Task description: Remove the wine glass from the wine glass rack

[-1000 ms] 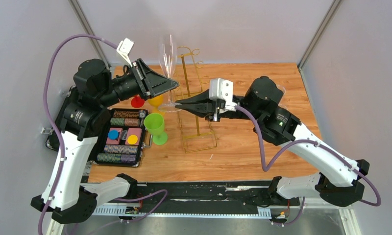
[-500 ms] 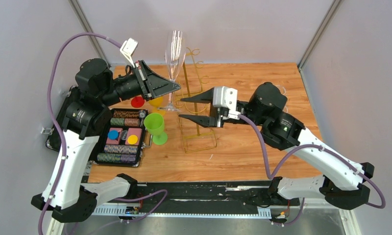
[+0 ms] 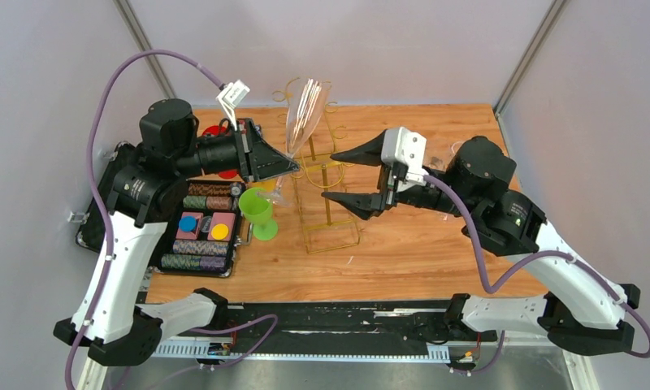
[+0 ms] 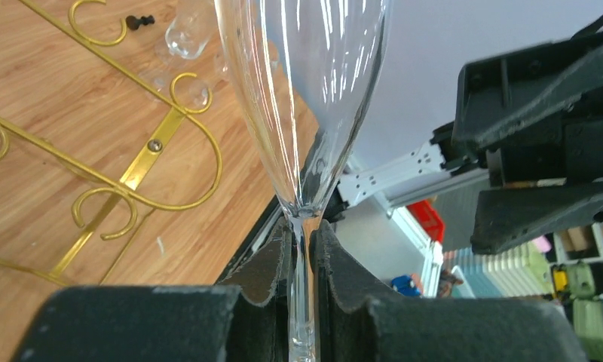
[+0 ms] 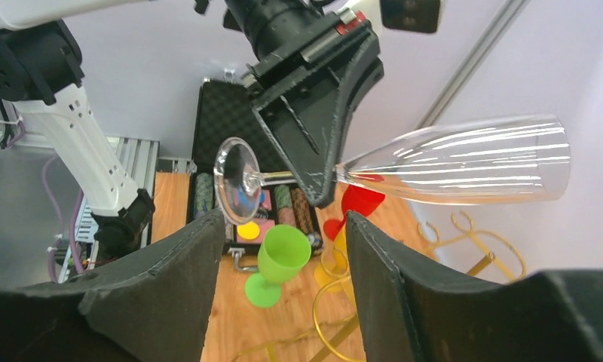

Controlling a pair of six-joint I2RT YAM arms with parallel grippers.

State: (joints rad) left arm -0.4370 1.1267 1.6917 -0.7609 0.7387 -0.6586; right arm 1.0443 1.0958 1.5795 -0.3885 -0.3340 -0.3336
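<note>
Your left fingers (image 4: 272, 264) clamp the wine glass (image 4: 306, 90) stem beside the wine glass rack (image 4: 149, 151); right fingers (image 5: 155, 294) spread wide, empty.

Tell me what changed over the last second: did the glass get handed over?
Yes. The right hand let go of the wine glass, opened and pulled back to the right. The left hand closed on its stem, and the glass now leans. The rack, green cup and chip case stayed put.
</note>
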